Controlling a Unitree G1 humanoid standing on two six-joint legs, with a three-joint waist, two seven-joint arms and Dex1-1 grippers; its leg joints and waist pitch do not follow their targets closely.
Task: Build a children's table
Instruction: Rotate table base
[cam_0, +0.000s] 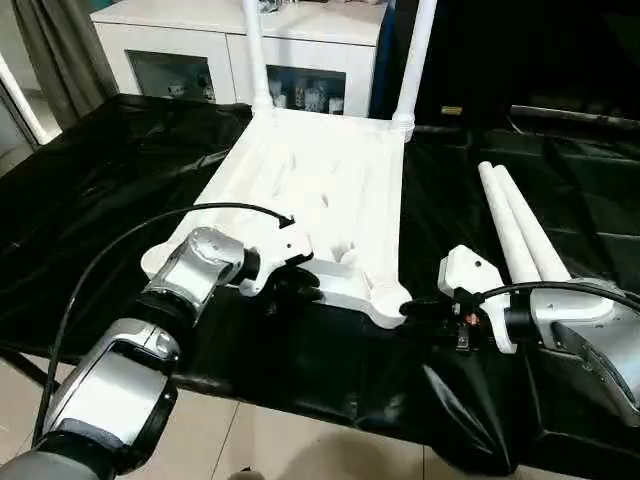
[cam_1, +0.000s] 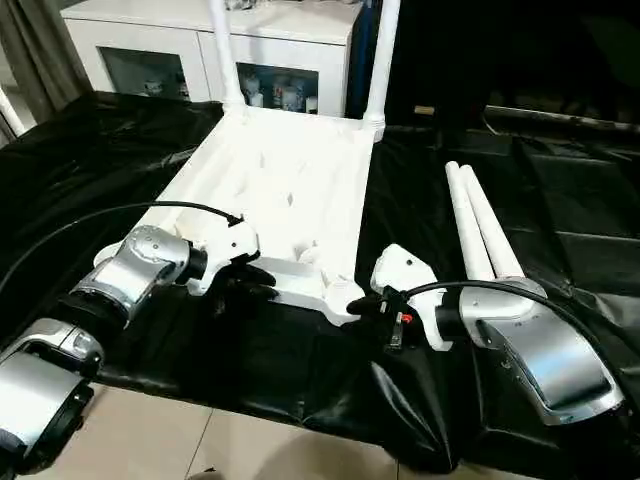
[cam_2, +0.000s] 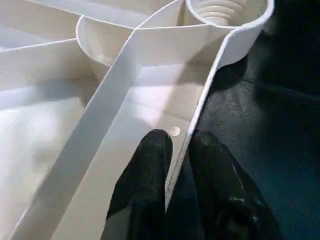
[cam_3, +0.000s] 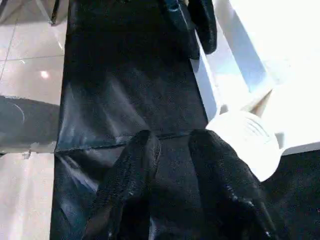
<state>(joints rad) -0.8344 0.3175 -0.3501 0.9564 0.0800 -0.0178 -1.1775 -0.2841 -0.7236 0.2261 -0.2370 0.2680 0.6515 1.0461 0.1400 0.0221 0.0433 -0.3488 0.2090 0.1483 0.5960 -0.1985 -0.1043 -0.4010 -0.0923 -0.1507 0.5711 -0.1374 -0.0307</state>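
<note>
The white table top (cam_0: 320, 180) lies upside down on the black sheet, ribbed side up. Two white legs (cam_0: 256, 55) (cam_0: 415, 55) stand upright in its far corner sockets. Two loose legs (cam_0: 520, 225) lie side by side to the right. My left gripper (cam_0: 290, 290) is at the top's near edge. In the left wrist view it (cam_2: 179, 142) is shut on the thin rim (cam_2: 210, 85), one finger on each side, below a threaded socket (cam_2: 225, 10). My right gripper (cam_3: 172, 142) hovers over the sheet beside the near right corner socket (cam_3: 247, 140), slightly open and holding nothing.
A white glass-door cabinet (cam_0: 200, 50) stands behind the work table. The black sheet (cam_0: 100, 180) covers the table and hangs over its near edge above the tiled floor (cam_0: 250, 440). A black cable (cam_0: 120, 250) loops from my left arm.
</note>
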